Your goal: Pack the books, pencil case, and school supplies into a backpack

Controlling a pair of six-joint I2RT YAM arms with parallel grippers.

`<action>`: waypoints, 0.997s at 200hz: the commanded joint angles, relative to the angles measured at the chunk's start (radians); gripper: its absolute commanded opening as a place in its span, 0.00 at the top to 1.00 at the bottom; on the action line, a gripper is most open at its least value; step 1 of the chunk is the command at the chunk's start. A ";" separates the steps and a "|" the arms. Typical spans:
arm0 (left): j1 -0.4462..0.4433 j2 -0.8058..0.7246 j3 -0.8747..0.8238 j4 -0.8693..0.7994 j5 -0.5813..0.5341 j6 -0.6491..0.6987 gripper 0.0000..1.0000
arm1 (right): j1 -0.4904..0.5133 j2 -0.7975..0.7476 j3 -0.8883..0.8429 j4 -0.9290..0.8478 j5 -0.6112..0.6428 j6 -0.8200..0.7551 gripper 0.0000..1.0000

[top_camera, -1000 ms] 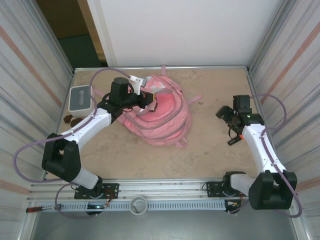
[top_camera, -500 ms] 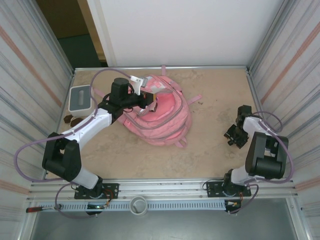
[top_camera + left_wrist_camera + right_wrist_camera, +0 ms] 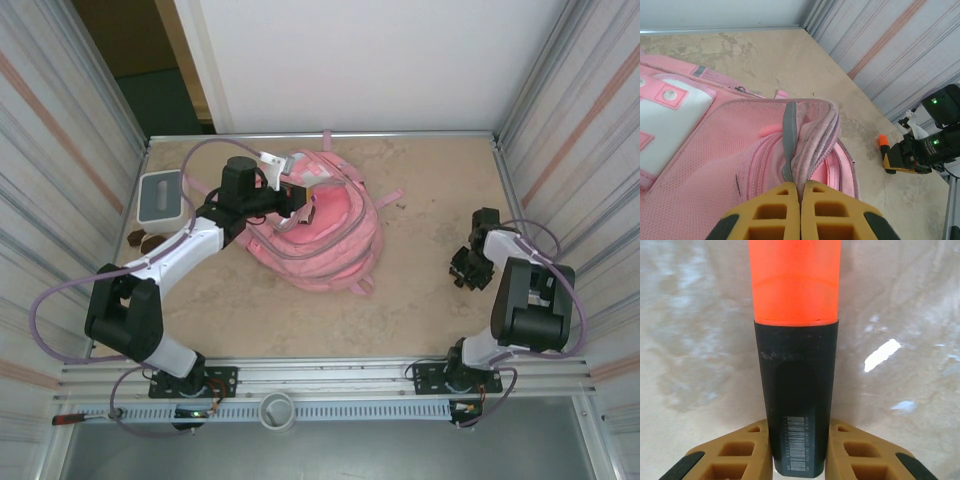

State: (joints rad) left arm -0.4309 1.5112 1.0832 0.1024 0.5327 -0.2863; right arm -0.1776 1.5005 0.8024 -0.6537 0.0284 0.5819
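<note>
**Progress.** The backpack [image 3: 322,228] lies upper centre on the worktop [image 3: 420,170]. The left end effector [image 3: 800,187] is closed, pinching the grey-trimmed lip of the backpack's opening and holding it raised. At the right of the top view, the right end effector [image 3: 468,268] is low over the worktop. In its wrist view its pads [image 3: 850,450] press both sides of a black marker [image 3: 796,390] with an orange cap, so the marker is judged gripped. It is well apart from the backpack and has yet to be carried over and dropped in. Whether the books and pencil case are already inside cannot be told. A white box [image 3: 160,197] stands at the left edge, untouched.

**Change from earlier frames.** One second ago the right arm was stretched out, its end effector wide open and higher in the frame. It has since folded down and closed on the marker. The left arm and backpack have not moved.
</note>
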 commanded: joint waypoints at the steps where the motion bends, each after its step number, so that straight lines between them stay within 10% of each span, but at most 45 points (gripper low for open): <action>1: 0.010 -0.011 0.002 0.105 0.027 -0.009 1.00 | 0.078 -0.119 0.022 0.014 -0.032 -0.034 0.81; 100: 0.009 -0.015 0.031 0.096 0.018 -0.103 1.00 | 0.543 -0.307 0.165 0.153 -0.429 -0.007 0.83; 199: -0.065 -0.037 0.079 0.028 -0.083 -0.066 1.00 | 0.666 -0.108 0.201 0.470 -0.657 0.240 0.83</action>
State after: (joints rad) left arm -0.4805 1.5112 1.1030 0.0582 0.4633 -0.3630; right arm 0.4767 1.3529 0.9710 -0.3031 -0.5415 0.7269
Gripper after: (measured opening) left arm 0.070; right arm 0.232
